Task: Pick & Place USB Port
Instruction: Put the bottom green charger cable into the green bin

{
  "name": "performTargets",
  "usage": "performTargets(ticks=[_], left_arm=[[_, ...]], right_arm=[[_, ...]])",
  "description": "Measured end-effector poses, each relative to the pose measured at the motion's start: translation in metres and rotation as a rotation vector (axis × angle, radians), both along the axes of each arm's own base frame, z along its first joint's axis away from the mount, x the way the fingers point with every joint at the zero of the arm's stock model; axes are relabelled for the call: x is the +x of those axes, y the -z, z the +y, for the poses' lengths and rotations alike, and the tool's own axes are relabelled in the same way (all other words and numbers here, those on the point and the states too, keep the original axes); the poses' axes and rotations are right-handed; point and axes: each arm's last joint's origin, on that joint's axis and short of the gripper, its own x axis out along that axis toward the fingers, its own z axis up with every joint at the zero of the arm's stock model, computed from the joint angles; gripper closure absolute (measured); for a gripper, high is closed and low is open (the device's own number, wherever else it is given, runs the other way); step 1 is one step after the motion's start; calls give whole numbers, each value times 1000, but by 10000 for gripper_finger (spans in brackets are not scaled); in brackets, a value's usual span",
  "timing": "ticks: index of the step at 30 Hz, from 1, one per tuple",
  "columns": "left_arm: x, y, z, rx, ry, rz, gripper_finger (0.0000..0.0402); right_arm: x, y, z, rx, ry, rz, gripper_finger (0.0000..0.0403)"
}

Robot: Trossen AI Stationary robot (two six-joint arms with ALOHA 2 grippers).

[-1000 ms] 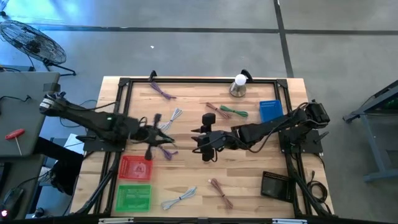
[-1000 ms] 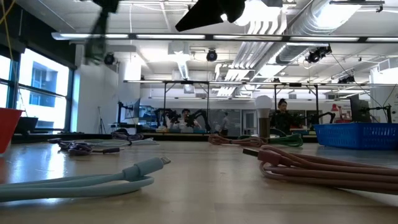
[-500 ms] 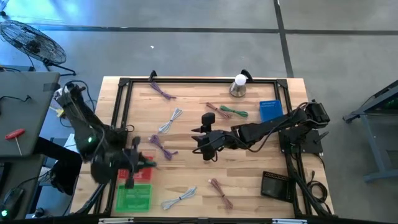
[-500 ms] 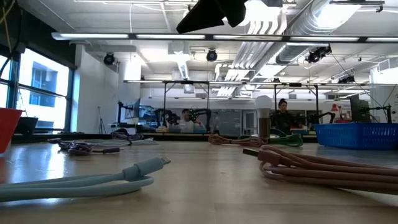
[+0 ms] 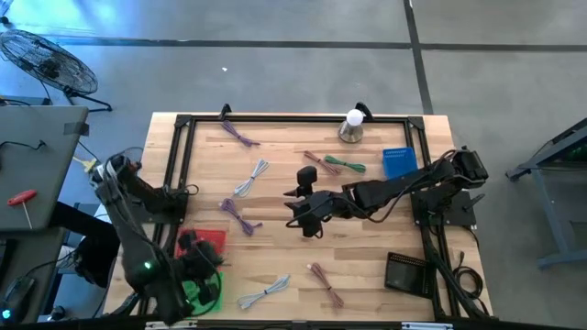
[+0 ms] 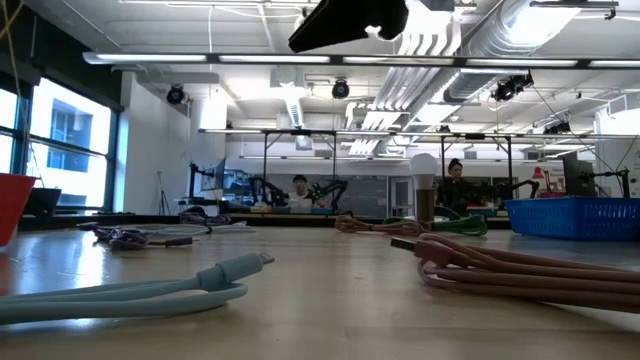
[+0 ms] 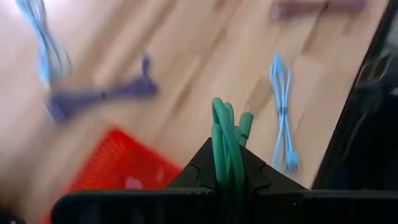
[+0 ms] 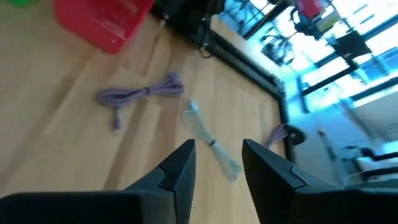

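My left gripper (image 5: 195, 266) hangs over the near-left corner, above where the red basket (image 5: 211, 238) meets the green basket (image 5: 204, 291). It is shut on a green USB cable (image 7: 226, 142). The high view hides that cable under the arm. My right gripper (image 5: 307, 209) hovers open over the table's middle, touching nothing. A purple cable (image 8: 140, 92) and a pale blue cable (image 8: 211, 142) lie flat on the wood ahead of it. In the low view only the right gripper's dark underside (image 6: 350, 20) shows at the top. My left gripper pinches the green cable's bundled strands (image 7: 222, 163) between its two fingers. The loops and a plug end (image 7: 246, 119) stick out past the fingertips. The cable is lifted clear, above the red basket (image 7: 118, 165).
Loose cables lie about the table: purple (image 5: 239, 133), pale blue (image 5: 252, 176), purple (image 5: 238, 216), pale blue (image 5: 264, 291), pink (image 5: 326, 282), green with pink (image 5: 336, 163). A blue basket (image 5: 397, 162) and a bulb on a base (image 5: 351, 126) sit far right. A black device (image 5: 408, 272) sits near right.
My left arm has swung fast from the table's left-middle, beside the purple cable, toward the near-left corner. Its gripper now hangs over the red and green baskets. My right arm has stayed still.
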Motion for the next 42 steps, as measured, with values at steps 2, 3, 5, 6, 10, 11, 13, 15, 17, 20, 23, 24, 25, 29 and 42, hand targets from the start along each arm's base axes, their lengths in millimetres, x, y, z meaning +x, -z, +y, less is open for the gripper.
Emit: performTargets(ticks=[2,3,5,6,10,11,13,15,17,20,23,24,25,29,42], left_arm=[[2,9,-9,-71,-28,76,394],[4,14,-12,-95,-51,105,394],[5,21,-17,-128,-90,146,394],[6,24,-20,-148,-106,153,394],[12,35,-32,-202,-121,180,394],[13,38,-34,-212,-119,199,394],[14,45,-38,-220,-118,246,394],[15,53,-42,-221,-120,292,394],[17,59,-45,-217,-136,309,394],[18,63,-47,-211,-143,309,394],[19,67,-47,-185,-140,313,394],[18,67,-46,-173,-135,314,394],[18,67,-45,-160,-133,319,394],[14,67,-39,-85,-143,345,394],[14,73,-37,-10,-146,337,394]], right_arm=[[-5,-6,2,50,-16,-3,283],[-8,-8,3,69,-27,5,287],[-15,-13,6,117,-76,18,297],[-18,-16,8,140,-100,24,303],[-30,-25,15,227,-233,65,328],[-33,-25,16,245,-267,85,333],[-36,-25,20,281,-331,115,342],[-38,-24,22,303,-369,145,349],[-40,-23,23,310,-382,166,354],[-42,-21,23,308,-382,193,361],[-42,-20,23,308,-381,205,365],[-43,-20,23,313,-388,210,366],[-43,-19,24,319,-396,216,367],[-44,-19,25,347,-436,231,368],[-46,-17,26,367,-459,267,373]])
